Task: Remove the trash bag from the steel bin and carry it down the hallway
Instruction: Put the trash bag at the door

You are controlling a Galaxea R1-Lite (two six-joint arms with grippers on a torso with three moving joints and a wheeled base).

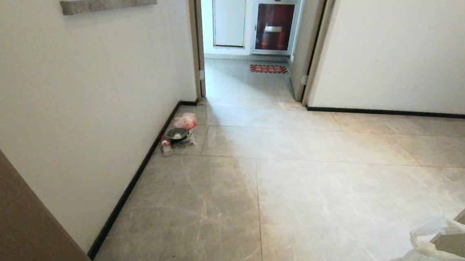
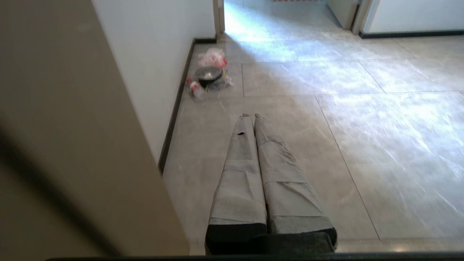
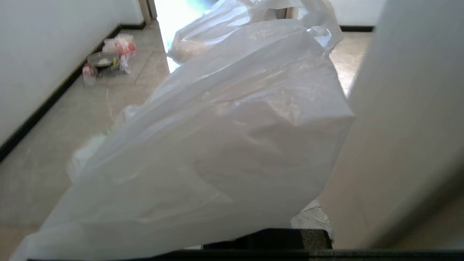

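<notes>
A: Where do we have the trash bag (image 3: 224, 137)?
B: Draped over our right gripper, clenched on it, well apart from the litter pile (image 1: 178, 134) along the hallway (image 1: 294, 184) wall.
A: Left gripper (image 2: 250, 116)?
B: Fingers pressed together, empty.

Daylight from the doorway (image 1: 248, 45) washes the grey floor (image 1: 293, 192).
The tiles glare brightest just past the threshold (near-white in both wrist views), dimming along the left wall (image 1: 75, 95); the bag (image 3: 224, 145) up close is soft and overexposed, and the door edge (image 2: 54, 145) beside it blurs badly.
</notes>
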